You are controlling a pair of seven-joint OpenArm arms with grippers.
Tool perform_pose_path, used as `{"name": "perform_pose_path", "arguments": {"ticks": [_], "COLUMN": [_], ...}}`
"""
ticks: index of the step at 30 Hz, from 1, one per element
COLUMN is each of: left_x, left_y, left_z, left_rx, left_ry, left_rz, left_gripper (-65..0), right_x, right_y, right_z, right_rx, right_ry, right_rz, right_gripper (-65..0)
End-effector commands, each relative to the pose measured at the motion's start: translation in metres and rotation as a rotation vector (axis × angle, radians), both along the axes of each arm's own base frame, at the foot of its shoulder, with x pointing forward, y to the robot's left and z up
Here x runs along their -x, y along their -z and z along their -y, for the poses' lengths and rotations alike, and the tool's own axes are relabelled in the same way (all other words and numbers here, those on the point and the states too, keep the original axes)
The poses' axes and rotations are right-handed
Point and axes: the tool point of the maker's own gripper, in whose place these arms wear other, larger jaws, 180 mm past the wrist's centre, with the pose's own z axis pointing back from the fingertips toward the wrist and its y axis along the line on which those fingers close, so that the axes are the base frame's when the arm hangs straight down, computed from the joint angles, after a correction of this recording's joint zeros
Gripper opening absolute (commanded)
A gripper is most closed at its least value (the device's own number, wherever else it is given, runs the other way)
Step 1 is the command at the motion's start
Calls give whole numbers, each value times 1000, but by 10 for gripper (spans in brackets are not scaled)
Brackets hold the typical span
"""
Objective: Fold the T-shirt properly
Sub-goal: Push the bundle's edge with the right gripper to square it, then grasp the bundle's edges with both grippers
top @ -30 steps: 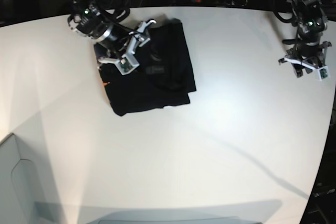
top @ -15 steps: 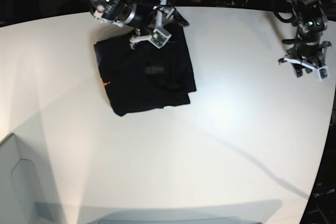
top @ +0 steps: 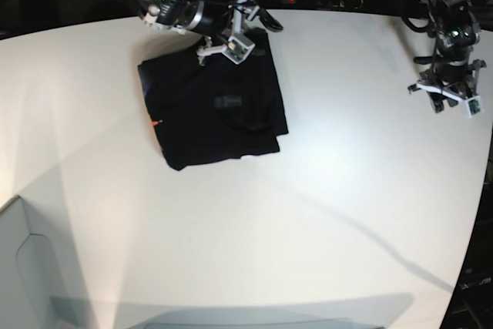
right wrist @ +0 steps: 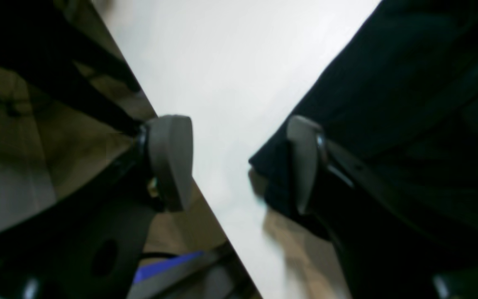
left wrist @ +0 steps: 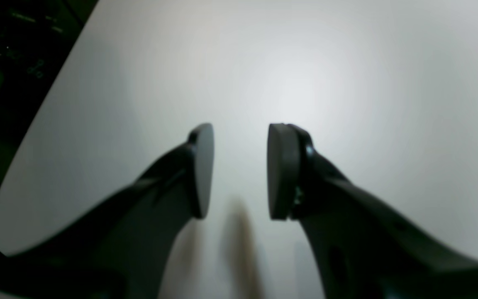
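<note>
My right gripper (right wrist: 239, 164) gapes over the T-shirt (top: 216, 109) corner (blurry, seemingly untouched); base view shows it folded; left gripper (left wrist: 241, 170) parted, empty.

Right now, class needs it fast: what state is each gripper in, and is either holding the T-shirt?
Left gripper: open, empty, over bare table.
Right gripper: open, holding nothing, at the T-shirt's far corner.

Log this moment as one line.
T-shirt: folded on table | right gripper: open at shirt's far edge | left gripper: open, empty
</note>
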Motion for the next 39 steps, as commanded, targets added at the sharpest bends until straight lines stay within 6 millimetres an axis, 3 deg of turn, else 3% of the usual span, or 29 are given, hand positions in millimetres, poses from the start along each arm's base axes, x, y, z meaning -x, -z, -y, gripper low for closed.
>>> {"name": "perform_pose_path", "arguments": {"ticks": [1, 11, 22, 24, 32, 39], "left_x": [-4, -4, -4, -4, -5, -6], "left_y": [-12, -13, -14, -13, -14, -16], "left_z": [-5, -5, -7, -6, -6, -5], "left_rx": [-31, -32, -36, -35, -37, -38], "left_ry": [6, 3, 3, 6, 5, 9], "left_rz": [31, 32, 33, 32, 35, 40], "left_gripper": [-436, -436, -436, -436, -436, -436], "right_x": [-4, -13, -12, -12, -12, -8], "right_y": [-10, -8, 7, 8, 9, -6], "right_z": [-1, 4, 3, 3, 5, 1], "right_rx": [-39, -44, -86, -88, -83, -108], "right_ry": [27, 77, 108, 110, 108, 106], "right_rz": [16, 24, -3, -5, -5, 18], "right_gripper": [-284, -284, -292, -335, -650, -650]}}
